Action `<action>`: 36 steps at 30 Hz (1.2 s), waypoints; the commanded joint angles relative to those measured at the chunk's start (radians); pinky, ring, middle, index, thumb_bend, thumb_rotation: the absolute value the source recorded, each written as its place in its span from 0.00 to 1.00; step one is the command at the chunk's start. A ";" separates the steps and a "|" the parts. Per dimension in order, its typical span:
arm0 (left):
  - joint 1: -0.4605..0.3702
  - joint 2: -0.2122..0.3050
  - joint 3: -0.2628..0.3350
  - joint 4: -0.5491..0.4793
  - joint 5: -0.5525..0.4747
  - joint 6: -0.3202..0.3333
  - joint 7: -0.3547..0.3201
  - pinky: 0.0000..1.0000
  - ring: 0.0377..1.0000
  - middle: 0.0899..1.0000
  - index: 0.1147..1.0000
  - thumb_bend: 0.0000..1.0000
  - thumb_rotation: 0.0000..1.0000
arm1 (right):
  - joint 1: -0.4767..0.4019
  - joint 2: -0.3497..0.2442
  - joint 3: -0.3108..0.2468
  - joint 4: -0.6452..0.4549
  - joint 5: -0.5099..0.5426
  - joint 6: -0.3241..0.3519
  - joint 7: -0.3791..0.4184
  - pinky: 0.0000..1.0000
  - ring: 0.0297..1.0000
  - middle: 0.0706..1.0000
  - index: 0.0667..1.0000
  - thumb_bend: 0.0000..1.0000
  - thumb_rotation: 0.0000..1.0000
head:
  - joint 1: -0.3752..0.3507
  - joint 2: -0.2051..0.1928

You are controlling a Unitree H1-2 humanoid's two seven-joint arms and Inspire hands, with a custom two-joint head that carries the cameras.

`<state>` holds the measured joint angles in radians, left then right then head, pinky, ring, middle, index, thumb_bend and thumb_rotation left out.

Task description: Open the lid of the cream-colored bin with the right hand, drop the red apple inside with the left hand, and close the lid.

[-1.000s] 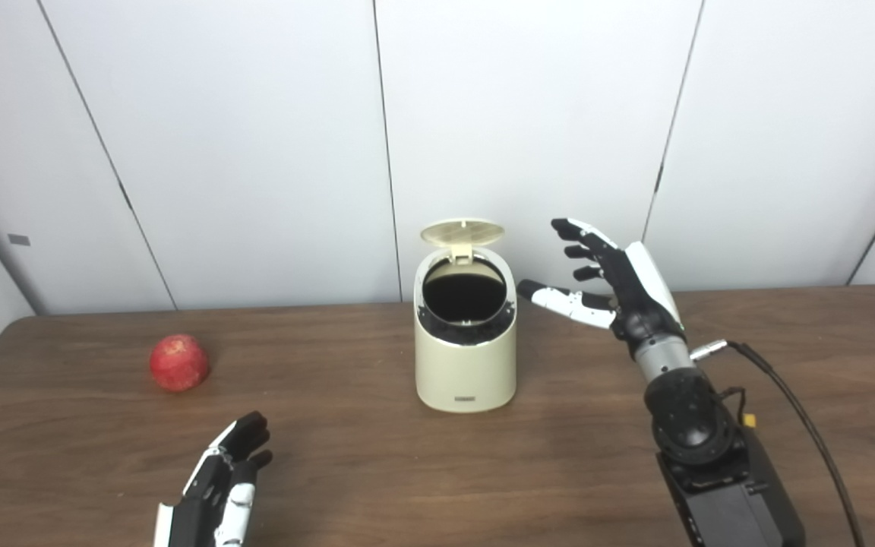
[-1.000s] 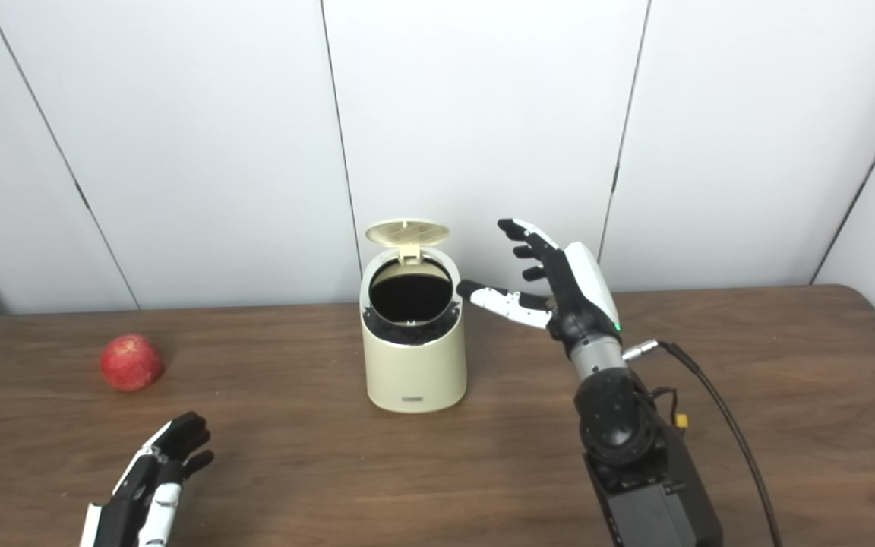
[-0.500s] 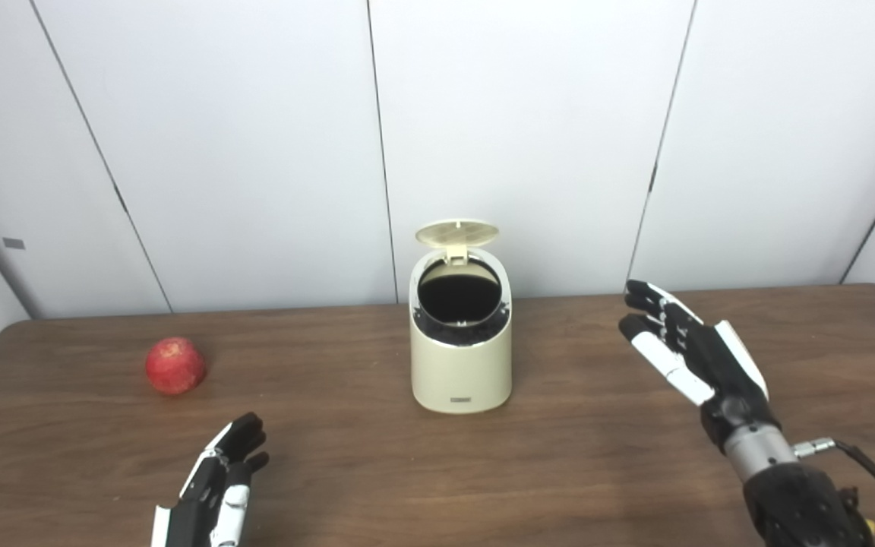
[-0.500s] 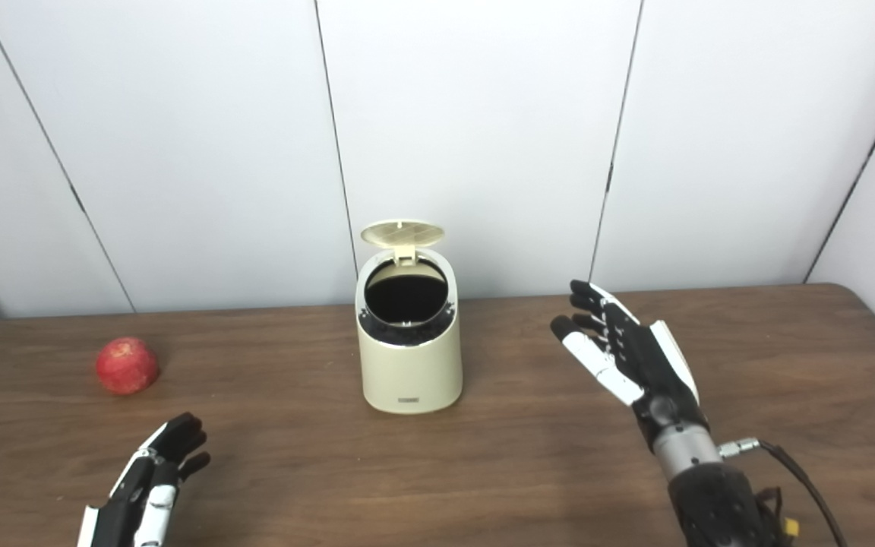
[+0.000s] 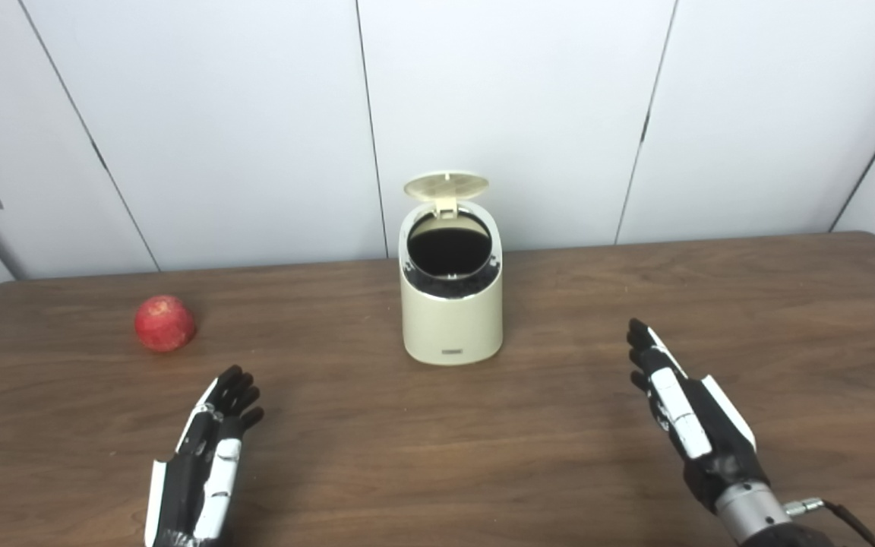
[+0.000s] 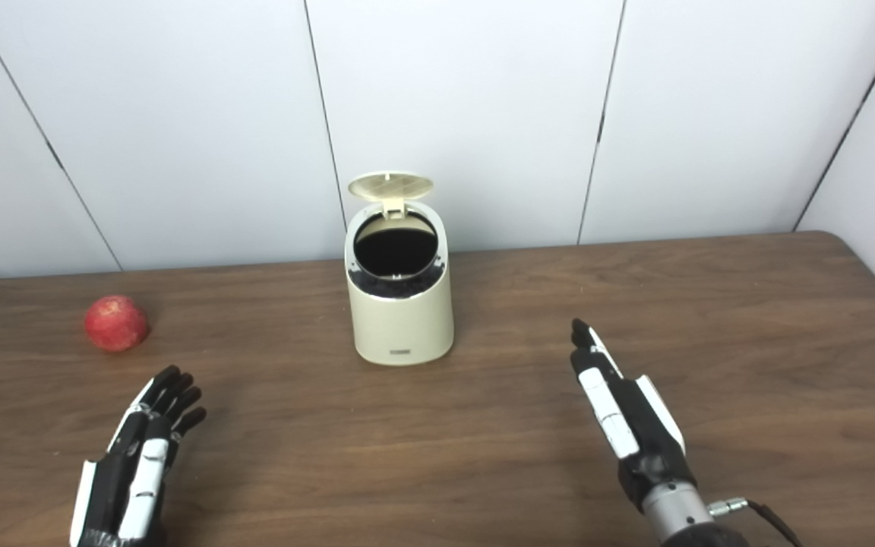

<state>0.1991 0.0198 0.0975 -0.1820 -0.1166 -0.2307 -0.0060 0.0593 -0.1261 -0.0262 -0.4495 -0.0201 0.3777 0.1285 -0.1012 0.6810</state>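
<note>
The cream-colored bin (image 5: pixel 451 313) stands mid-table with its round lid (image 5: pixel 446 184) tipped up at the back, showing a dark, empty-looking inside. The red apple (image 5: pixel 165 323) rests on the table far to the left of the bin. My left hand (image 5: pixel 208 454) lies low at the front left, open, fingers pointing forward to the right of the apple and well short of it. My right hand (image 5: pixel 684 416) hovers low at the front right, open and edge-on, away from the bin.
The brown wooden table (image 5: pixel 544 425) runs wide, with its rounded far corners against white wall panels (image 5: pixel 529 114). A cable (image 5: pixel 836 510) trails from my right wrist at the bottom right.
My right hand has pulled back from beside the bin's rim down toward the front right. The camera has tilted down, so the whole scene sits higher. The lid stays up.
</note>
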 commanded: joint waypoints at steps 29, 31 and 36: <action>0.063 -0.011 -0.032 -0.056 0.088 0.035 0.001 0.86 0.89 0.92 0.92 0.53 0.69 | 0.010 -0.013 -0.118 0.217 0.189 -0.347 -0.028 1.00 1.00 1.00 1.00 0.57 1.00 | 0.348 -0.040; 0.068 -0.008 -0.040 -0.082 0.088 0.072 -0.004 0.87 0.91 0.93 0.95 0.51 0.69 | 0.010 -0.014 -0.119 0.191 0.202 -0.315 -0.030 1.00 1.00 1.00 1.00 0.56 1.00 | 0.369 -0.046; 0.076 0.016 -0.046 -0.165 0.124 0.156 -0.008 0.89 0.92 0.94 0.98 0.51 0.66 | 0.013 -0.011 -0.111 0.133 0.198 -0.258 -0.039 1.00 1.00 1.00 1.00 0.52 1.00 | 0.426 -0.072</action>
<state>0.2176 0.0206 0.0541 -0.2878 -0.0084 -0.0797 -0.0108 0.0868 -0.1263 -0.1368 -0.2748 0.1706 0.1177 0.0927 0.3235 0.6091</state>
